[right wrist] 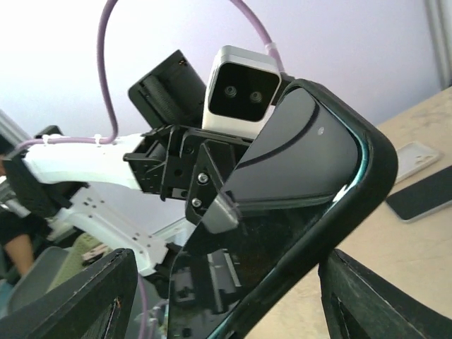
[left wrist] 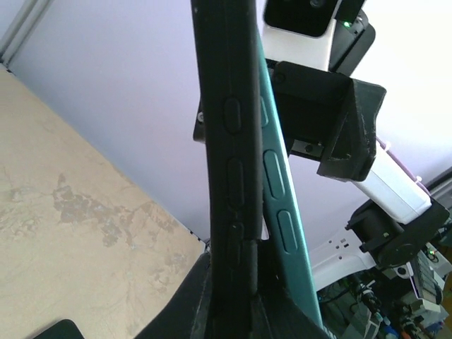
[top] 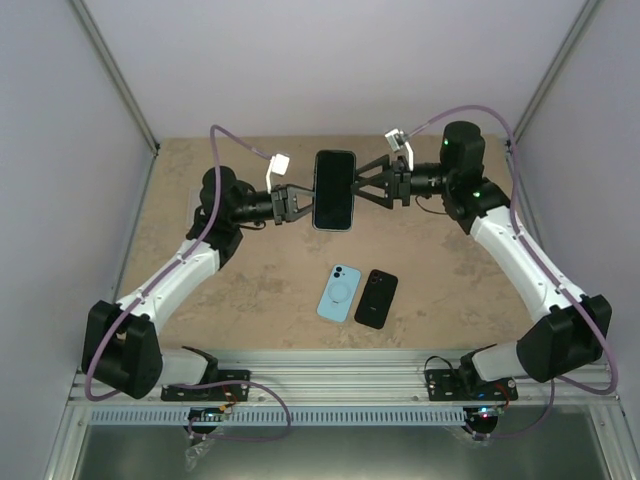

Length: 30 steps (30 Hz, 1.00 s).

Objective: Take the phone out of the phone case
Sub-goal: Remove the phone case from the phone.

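Top external, phone aloft, left edge clamped

A desk with a tan, mottled, stone-like top fills the middle of the overhead view. Plain pale lavender panels close it in on three sides: a back wall along the far edge, a left wall and a right wall. Thin metal posts rise from the far corners where the panels meet. Along the near edge runs a silver aluminium rail, with a slotted strip just below it and a dull grey surface beneath that. The light is soft and even, and shadows on the desk are faint.
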### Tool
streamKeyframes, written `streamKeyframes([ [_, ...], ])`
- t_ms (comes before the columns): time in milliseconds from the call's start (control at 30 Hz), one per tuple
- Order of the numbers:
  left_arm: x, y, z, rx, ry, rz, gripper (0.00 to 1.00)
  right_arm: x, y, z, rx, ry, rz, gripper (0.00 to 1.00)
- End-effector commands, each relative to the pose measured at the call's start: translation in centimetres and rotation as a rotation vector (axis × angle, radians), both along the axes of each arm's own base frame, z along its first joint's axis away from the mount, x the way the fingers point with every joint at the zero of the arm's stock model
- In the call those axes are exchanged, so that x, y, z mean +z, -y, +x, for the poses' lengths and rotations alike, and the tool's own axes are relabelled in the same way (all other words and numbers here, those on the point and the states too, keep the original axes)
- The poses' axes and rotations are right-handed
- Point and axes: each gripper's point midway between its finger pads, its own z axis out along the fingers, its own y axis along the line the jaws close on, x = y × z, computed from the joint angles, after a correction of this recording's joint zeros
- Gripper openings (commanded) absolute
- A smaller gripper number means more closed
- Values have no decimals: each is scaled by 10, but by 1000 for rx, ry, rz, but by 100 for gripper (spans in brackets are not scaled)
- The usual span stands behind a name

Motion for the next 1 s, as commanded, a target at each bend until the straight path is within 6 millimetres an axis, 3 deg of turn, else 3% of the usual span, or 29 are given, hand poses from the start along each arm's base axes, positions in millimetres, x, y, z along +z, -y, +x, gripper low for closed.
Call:
streamKeyframes([
  [0,15,-10,7,58,30,-40,0,10,10,6,-114,155,-50,72],
  [300,12,-19,29,117,-86,-80,0,21,23,23,-274,478,-195,73],
  [500,8,-16,35,103,-167,-91,0,21,18,28,-316,701,-322,71],
  [967,-8,-13,52,81,-314,-100,0,-2,-13,3,-220,1041,-563,69],
])
